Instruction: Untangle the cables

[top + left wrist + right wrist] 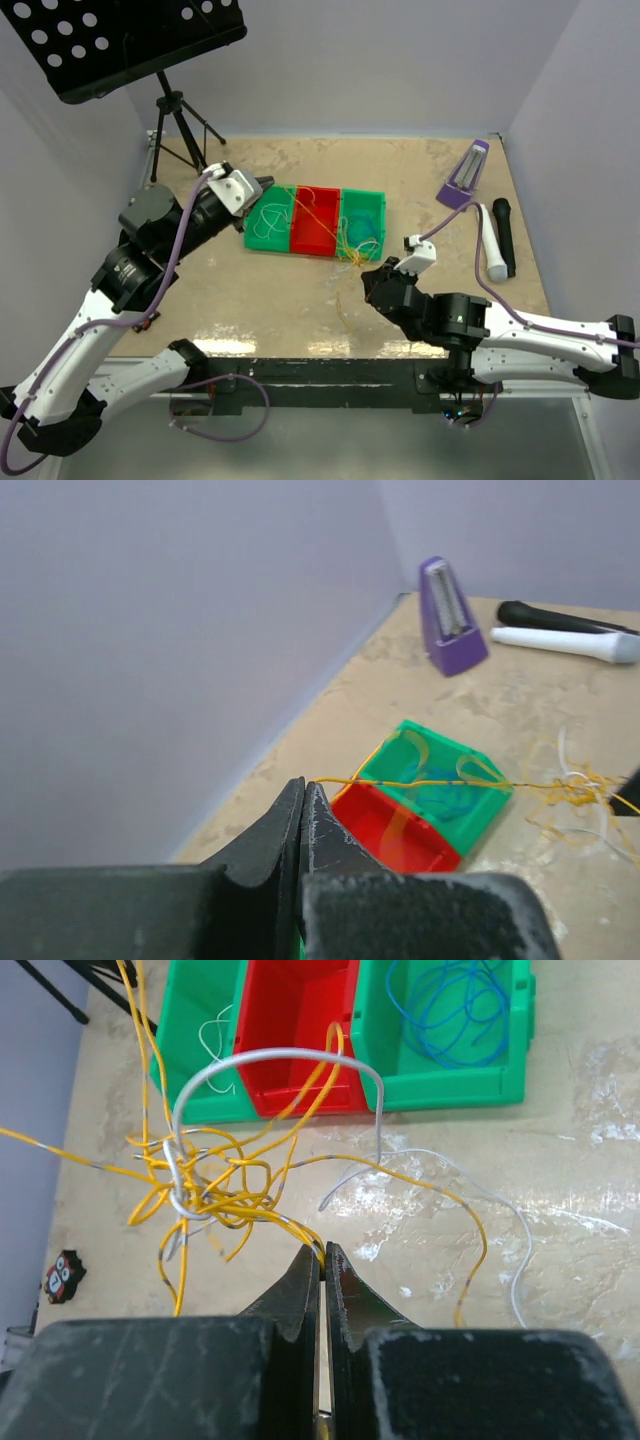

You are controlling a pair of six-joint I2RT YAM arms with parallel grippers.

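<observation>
L pincer (303, 786), R pincer (322, 1252) pinching yellow cable (430, 782), blue cable (445, 1017) in green bin (440, 1086)

White link shells and black joint housings make up the left arm (70, 350) and right arm (545, 335) — purple cables (178, 245) loop along each; black tapered fingers (270, 840).

Grey-banded yellow cable (235, 1175); white cable (290, 1052); blue cable (450, 1010); green bins (440, 1085); red bin (300, 1000).
</observation>
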